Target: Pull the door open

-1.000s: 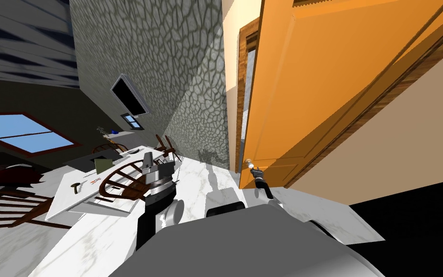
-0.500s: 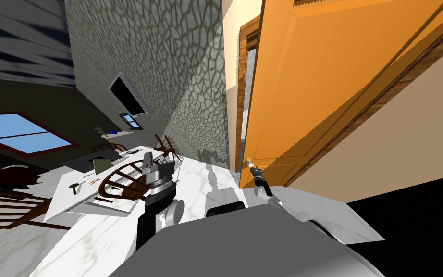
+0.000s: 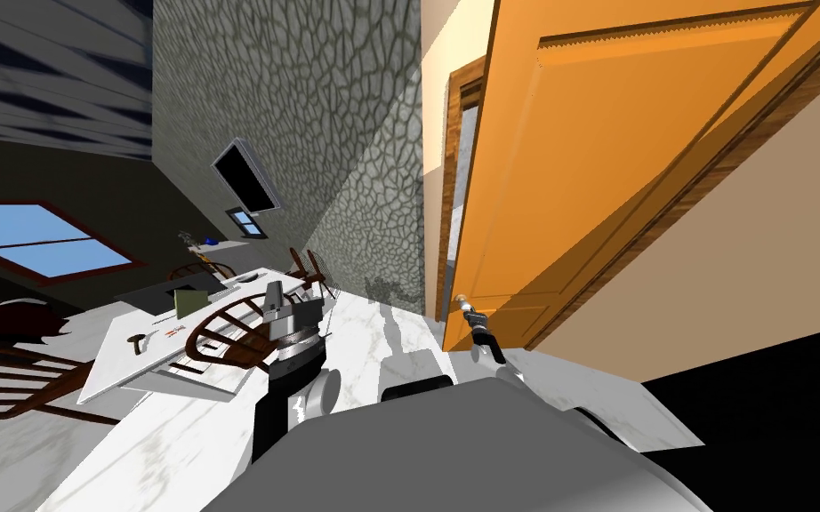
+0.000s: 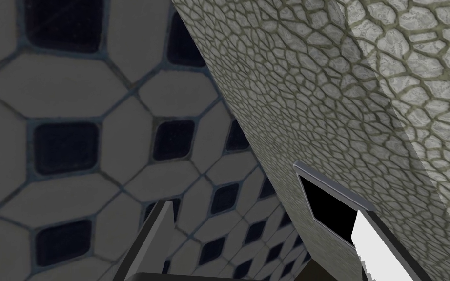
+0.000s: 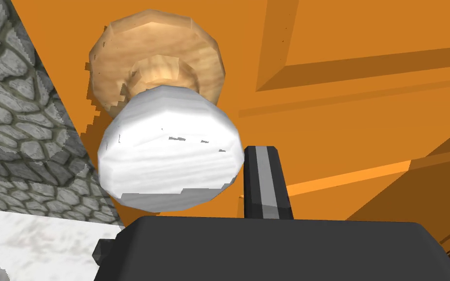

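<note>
door (image 3: 595, 178), orange and panelled, fills the upper right of your head view and stands ajar, its free edge swung clear of the brown frame (image 3: 449, 178). your right gripper (image 3: 468, 310) is at that free edge, closed beside the white knob (image 5: 170, 151), not gripping it. both fingers are shut together at the knob's right side. a tan rose plate (image 5: 158, 63) sits between knob and door. the stone wall (image 3: 328, 133) runs close beside the door's free edge. your left gripper (image 4: 263, 229) has its fingers spread apart and holds nothing. a white table (image 3: 132, 356) and a dark wooden chair (image 3: 230, 333) stand on the marble floor (image 3: 373, 329) to your left, well apart from the door.
</note>
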